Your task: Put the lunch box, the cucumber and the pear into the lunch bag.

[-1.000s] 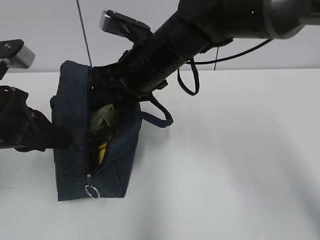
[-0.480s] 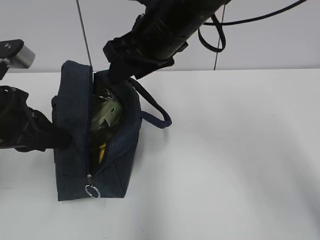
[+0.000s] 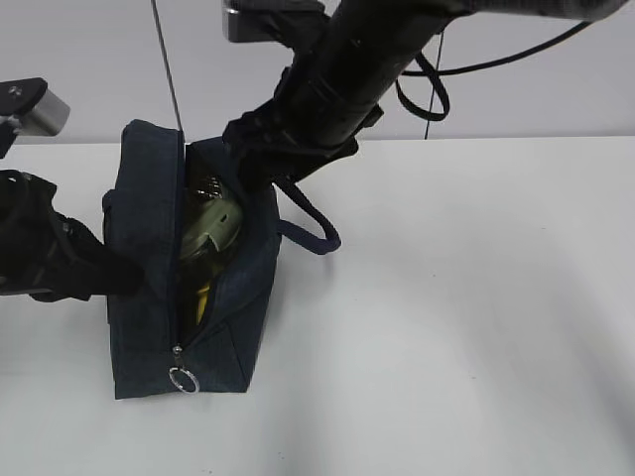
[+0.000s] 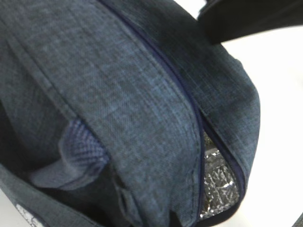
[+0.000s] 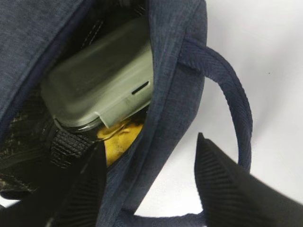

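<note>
Grippers number two. Left gripper, jaws closed, presses the left wall of one navy lunch bag near the table's left edge; whether it pinches fabric is hidden. Inside: one green-lidded lunch box, part of one yellow pear; no cucumber visible. Right gripper, jaws apart and holding nothing, straddles the bag's right wall.

The lunch bag hides most of the pear and the left pincer's tips
</note>
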Robot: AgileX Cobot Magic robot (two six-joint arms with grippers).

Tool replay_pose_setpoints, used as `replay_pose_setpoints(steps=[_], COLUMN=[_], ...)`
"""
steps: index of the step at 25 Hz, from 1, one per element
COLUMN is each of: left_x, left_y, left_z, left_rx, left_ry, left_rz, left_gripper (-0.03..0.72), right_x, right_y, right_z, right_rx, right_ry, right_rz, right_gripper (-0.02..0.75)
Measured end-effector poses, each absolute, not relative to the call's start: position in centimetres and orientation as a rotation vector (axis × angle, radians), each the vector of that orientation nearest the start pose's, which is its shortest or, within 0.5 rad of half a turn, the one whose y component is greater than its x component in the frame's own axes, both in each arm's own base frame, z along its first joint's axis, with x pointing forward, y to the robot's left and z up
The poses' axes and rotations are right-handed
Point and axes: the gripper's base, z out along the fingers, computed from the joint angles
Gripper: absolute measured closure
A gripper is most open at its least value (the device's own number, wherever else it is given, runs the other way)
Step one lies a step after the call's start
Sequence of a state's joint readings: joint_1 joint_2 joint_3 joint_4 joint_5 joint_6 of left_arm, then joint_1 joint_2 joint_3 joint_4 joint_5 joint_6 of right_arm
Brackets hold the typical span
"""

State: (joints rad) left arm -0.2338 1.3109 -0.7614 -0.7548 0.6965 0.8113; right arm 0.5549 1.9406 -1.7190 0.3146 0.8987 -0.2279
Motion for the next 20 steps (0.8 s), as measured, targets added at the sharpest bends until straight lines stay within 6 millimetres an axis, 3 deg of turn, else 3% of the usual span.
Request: replay_pose_setpoints(steps=[8, 11, 14, 15, 20], left_x=[22.6, 22.6, 22.7, 22.7, 22.7], left_y=[-9.5, -9.5, -9.5, -9.5, -9.5], left_z=[24.4, 24.4, 24.4, 24.4, 24.5], left_rx=[0.693, 0.693, 0.693, 0.693, 0.687], left_ry=[2.439, 2.439, 2.439, 2.439, 2.439], left_rz=[-0.604, -0.604, -0.603, -0.603, -0.603], left_gripper=[0.687, 0.687, 0.687, 0.687, 0.687], right_x=[37.0, 37.2, 37.4, 37.4, 37.5], right_y=[25.4, 25.5, 25.6, 25.6, 25.5], right_z=[26.6, 26.0, 25.6, 25.7, 25.7], right_rx=[-0.814, -0.812, -0.801, -0.788, -0.727], right_ry=[2.484, 2.495, 2.499, 2.499, 2.521], right_rz=[0.498, 0.498, 0.498, 0.503, 0.517], right_gripper=[0.349, 0.456, 0.664, 0.701, 0.727])
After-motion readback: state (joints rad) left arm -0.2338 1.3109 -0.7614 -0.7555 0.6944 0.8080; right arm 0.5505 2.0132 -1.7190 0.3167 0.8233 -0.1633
